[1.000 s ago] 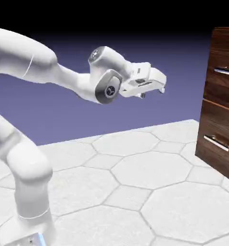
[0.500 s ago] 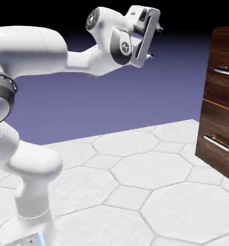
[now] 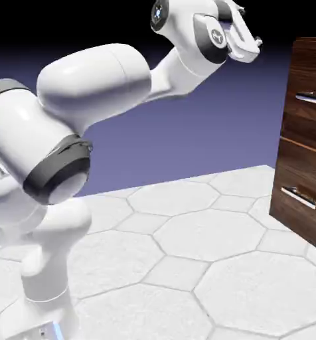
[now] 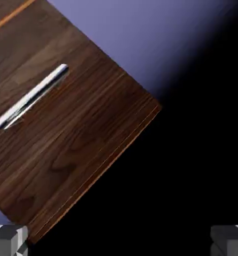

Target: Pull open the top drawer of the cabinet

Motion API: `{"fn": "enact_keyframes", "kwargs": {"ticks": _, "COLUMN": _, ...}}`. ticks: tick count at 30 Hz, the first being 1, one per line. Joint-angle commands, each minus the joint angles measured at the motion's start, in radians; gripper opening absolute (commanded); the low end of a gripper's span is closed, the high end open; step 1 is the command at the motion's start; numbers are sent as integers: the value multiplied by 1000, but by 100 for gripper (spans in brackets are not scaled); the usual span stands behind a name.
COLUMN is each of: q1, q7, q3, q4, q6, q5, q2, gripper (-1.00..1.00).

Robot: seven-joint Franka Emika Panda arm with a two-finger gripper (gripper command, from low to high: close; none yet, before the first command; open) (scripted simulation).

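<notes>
My fingers (image 4: 10, 241) stand wide apart, nothing between them, raised near the cabinet (image 3: 305, 143). Top drawer (image 3: 307, 99) is closed, at the exterior view's right; I see its silver handle (image 4: 32, 96) slanting upper left in hand view.

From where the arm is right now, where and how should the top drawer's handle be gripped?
Probably mid-bar, from straight in front of the drawer: the handle is a slim straight bar. The open gripper looks rolled against it, so turning until the fingers straddle its long edges seems wise.
</notes>
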Motion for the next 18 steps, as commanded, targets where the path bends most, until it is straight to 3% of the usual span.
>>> {"fn": "enact_keyframes", "kwargs": {"ticks": 1, "q1": 34, "q7": -44, "q3": -25, "q4": 23, "q6": -5, "q5": -35, "q2": -6, "gripper": 0}}
{"fn": "enact_keyframes", "kwargs": {"ticks": 18, "q1": 618, "q7": -783, "q3": -456, "q4": 414, "q6": -81, "q5": -623, "q2": -111, "gripper": 0}}
